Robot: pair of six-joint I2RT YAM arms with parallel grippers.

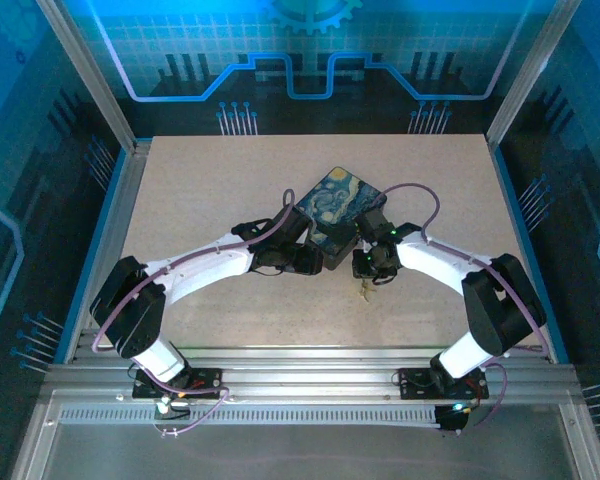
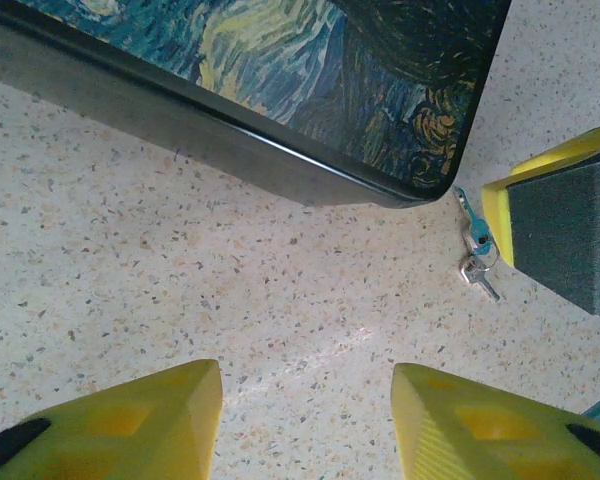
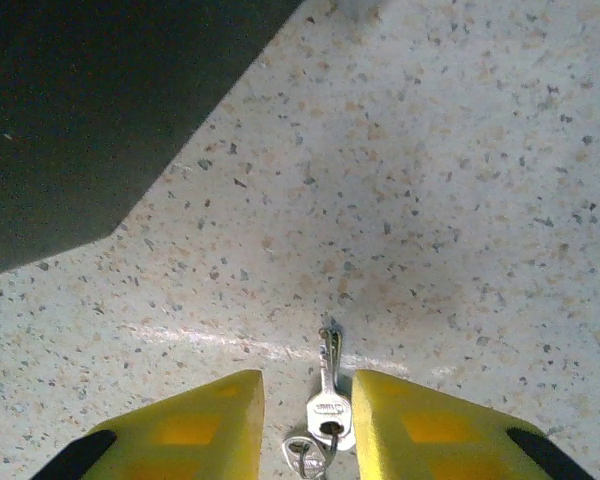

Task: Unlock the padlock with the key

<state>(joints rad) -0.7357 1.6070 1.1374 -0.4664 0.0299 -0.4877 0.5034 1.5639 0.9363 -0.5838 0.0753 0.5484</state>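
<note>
**Key lies between the narrow jaws of the right gripper**

In the top view, both arms are reached toward the middle of the table (image 1: 210, 190). The right gripper (image 1: 366, 286) is lowered just below the near edge of the painted box (image 1: 342, 200). The left gripper (image 1: 315, 262) is held just to its left, beside the same box.

In the left wrist view, the left gripper's yellow fingers (image 2: 130, 425) are seen at the bottom edge, moderately wide apart, with only bare table between them. The key (image 2: 480, 272) is found at the right of the frame, below the box's rounded corner and just beside one finger of the right gripper. A second key (image 2: 473, 228) is attached to it. The right arm is judged much the nearer to the key.

In the right wrist view, the key is seen low in the frame, flat on the speckled surface between the two fingertips. The jaws are narrow but apart, and nothing is gripped; a gap is left on the left side, while the key's head is close against the right finger. The key is small, thin and silvery grey, with a ring (image 3: 305, 455) through its head. Its long axis runs up and down the frame, head toward the bottom and blade pointing away. The jaws would therefore be closed across it, on the head.
</note>
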